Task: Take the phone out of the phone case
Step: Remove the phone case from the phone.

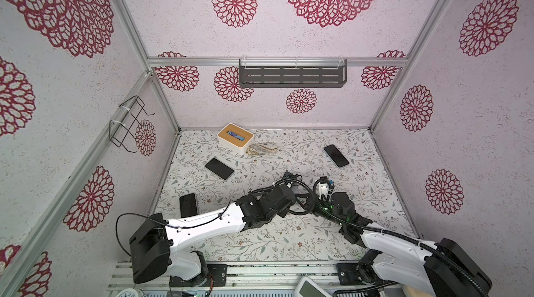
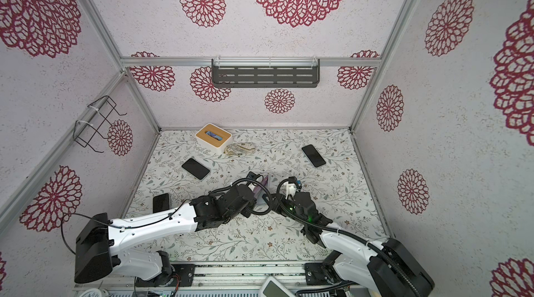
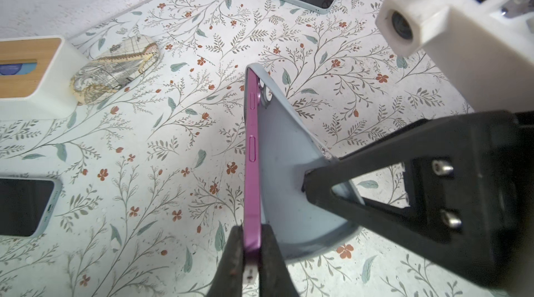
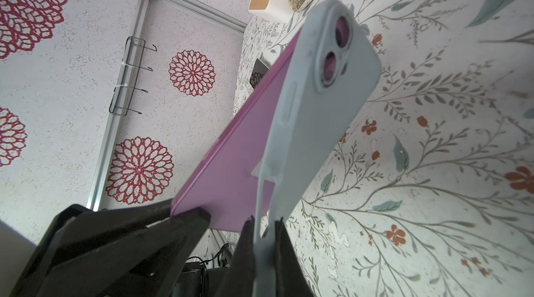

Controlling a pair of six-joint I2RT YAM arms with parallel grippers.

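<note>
Over the floral-print tabletop (image 3: 115, 136) my left gripper (image 3: 251, 252) clamps the slim pink phone (image 3: 252, 165) while my right gripper (image 4: 264, 240) pinches the pale blue silicone case (image 4: 332, 93) by its rim, so I can peel them apart.

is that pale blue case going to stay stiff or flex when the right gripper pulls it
Probably floppy: the pale blue case bows away from the pink phone, and its thin rim stretches into the right gripper. Likely light and grippy rather than slippery, given that matte, scuffed surface.
</note>
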